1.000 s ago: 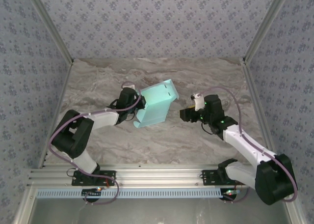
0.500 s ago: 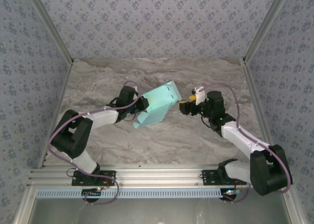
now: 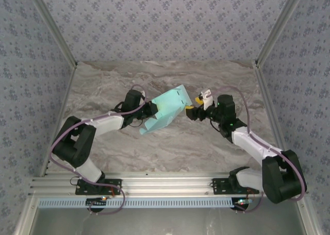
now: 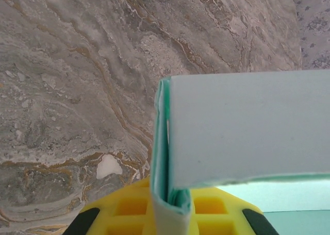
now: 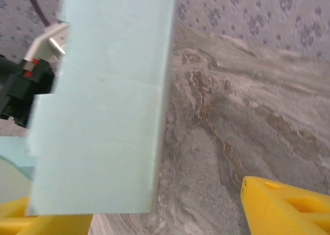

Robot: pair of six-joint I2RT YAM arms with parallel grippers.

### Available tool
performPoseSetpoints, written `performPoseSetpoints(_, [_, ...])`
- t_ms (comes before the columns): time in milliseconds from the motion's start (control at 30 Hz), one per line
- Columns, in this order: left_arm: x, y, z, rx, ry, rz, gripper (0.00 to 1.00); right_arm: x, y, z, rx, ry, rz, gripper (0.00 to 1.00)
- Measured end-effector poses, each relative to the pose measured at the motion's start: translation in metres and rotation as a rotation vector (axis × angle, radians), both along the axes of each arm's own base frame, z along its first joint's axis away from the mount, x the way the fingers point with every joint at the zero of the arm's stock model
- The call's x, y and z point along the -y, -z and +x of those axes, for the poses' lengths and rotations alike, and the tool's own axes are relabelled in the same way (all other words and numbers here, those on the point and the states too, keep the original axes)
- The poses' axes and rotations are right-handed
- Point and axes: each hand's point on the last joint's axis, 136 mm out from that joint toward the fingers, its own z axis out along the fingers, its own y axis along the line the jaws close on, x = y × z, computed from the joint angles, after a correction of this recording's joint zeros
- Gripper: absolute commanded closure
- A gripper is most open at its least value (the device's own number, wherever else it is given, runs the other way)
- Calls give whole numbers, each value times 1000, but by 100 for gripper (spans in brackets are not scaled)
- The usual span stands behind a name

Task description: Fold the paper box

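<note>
Paper box [image 3: 168, 110] sits tilted over the middle of the marble table [image 3: 103, 85], left gripper [image 3: 150, 110] clamped on its left edge, right gripper [image 3: 190, 111] with fingers [image 5: 289, 204] spread wide, right at the box's right edge.

Left arm [image 3: 100, 124]: base at near-left, elbow folded low, forearm reaching far and right toward worktop centre. Left gripper [image 3: 152, 110] points right. In left wrist view, its yellow fingers [image 4: 129, 206] are closed tight on folded edge of paper box [image 3: 167, 110].

Right arm [image 3: 252, 142]: base at near-right, forearm stretched far and left. Right gripper [image 3: 191, 111] points left, tips just beside box's right edge. In right wrist view, its yellow fingers [image 5: 289, 206] are spread wide.
</note>
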Motion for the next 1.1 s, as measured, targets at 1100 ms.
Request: performPoseSetpoints(1100, [-12,-10,5,93,52,78,100,-17,-12,-36,266,-132,-84,20])
